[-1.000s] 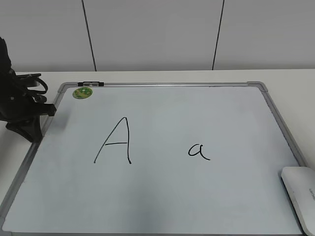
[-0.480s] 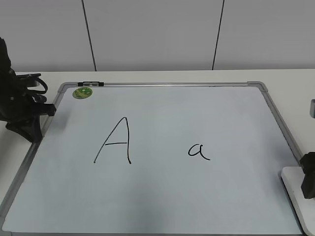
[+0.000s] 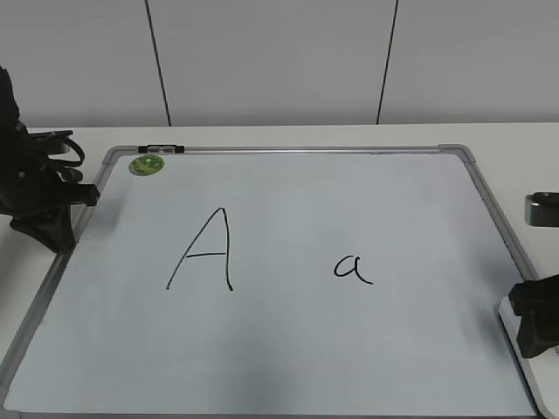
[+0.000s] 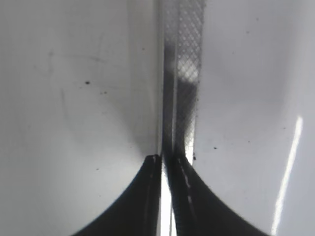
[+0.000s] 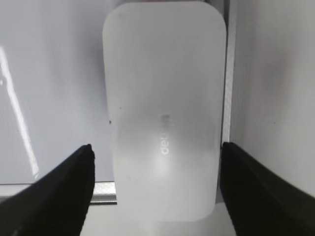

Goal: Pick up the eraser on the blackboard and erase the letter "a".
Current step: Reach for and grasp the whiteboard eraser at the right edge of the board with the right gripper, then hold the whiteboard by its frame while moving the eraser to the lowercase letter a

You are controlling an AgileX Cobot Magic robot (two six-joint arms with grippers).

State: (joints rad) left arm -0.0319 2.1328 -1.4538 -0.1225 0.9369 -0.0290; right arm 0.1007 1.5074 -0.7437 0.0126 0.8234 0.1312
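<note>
Blackboard (image 3: 288, 349) flat on the table, grey-framed, spanning most of the exterior view. Capital "A" (image 3: 205, 250) left of centre; letter "a" (image 3: 353, 268) to its right, at about 3 o'clock from the board's middle. Green magnet (image 3: 147, 164) up at the 10 o'clock corner.

Eraser (image 5: 165, 105) at the board's 4 o'clock corner, overlapping the grey frame; in the exterior view only a sliver (image 3: 506, 307) visible beneath the arm. From the right wrist camera: long axis running 12 to 6 o'clock, straight away from the camera, one short end nearest the lens, white top face up, grey lettering reading along the length.

Right gripper (image 5: 157, 189) above the eraser's near end, spread wide, one dark finger (image 5: 59, 189) at 9 o'clock of the block and the other at 3 o'clock, both clear of its sides, nothing grasped.

Left gripper (image 4: 166, 162) parked at the board's 9 o'clock edge, fingertips pressed together over the frame strip, nothing between them.
</note>
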